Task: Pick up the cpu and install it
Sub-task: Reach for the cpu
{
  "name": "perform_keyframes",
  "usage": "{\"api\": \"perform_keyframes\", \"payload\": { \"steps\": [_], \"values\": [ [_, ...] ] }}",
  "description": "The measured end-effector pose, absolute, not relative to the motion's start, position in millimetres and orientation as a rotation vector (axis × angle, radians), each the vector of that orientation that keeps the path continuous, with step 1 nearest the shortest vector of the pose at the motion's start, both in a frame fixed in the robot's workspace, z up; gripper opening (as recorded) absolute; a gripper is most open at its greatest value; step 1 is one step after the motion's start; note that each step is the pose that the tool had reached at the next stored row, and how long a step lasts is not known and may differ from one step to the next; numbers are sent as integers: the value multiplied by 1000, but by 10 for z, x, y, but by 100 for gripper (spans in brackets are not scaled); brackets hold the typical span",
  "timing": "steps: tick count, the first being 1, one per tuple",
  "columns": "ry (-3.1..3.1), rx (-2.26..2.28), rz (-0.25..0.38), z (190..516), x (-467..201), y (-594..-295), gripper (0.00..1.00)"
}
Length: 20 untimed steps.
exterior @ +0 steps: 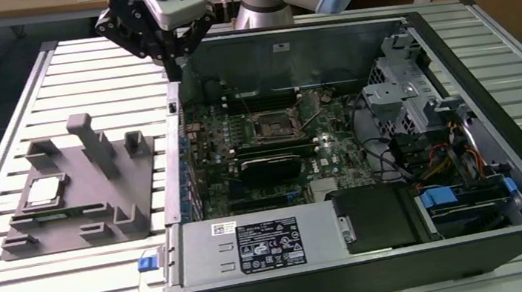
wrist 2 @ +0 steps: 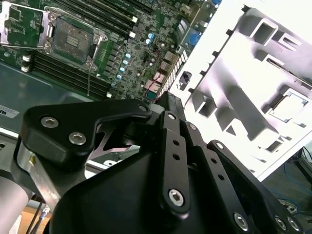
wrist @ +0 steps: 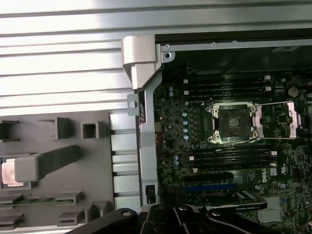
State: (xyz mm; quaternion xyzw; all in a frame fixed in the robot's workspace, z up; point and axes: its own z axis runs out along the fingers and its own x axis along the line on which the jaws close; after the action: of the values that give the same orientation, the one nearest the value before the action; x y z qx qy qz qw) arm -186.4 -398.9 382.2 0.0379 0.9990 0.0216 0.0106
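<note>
1. On the exterior view's left — the cpu (exterior: 42, 192), lying flat in a recess of the grey tray (exterior: 110, 209).
2. Further right, the gripper (exterior: 176, 59), hanging above the wall of the computer case (exterior: 348, 38) beside the tray; clenched, holding nothing.
3. Rightmost — the motherboard socket (exterior: 273, 123), cover apparently swung open.

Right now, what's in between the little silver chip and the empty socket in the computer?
In the exterior view, the grey tray's upright posts and the computer case's side wall stand between the cpu and the socket.
</note>
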Motion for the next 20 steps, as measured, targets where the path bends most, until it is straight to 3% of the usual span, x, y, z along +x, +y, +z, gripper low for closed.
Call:
{"api": "perform_keyframes", "payload": {
  "steps": [20],
  "values": [
    [3118,118,67,3786,-2117,-3989,11]
  ]
}}
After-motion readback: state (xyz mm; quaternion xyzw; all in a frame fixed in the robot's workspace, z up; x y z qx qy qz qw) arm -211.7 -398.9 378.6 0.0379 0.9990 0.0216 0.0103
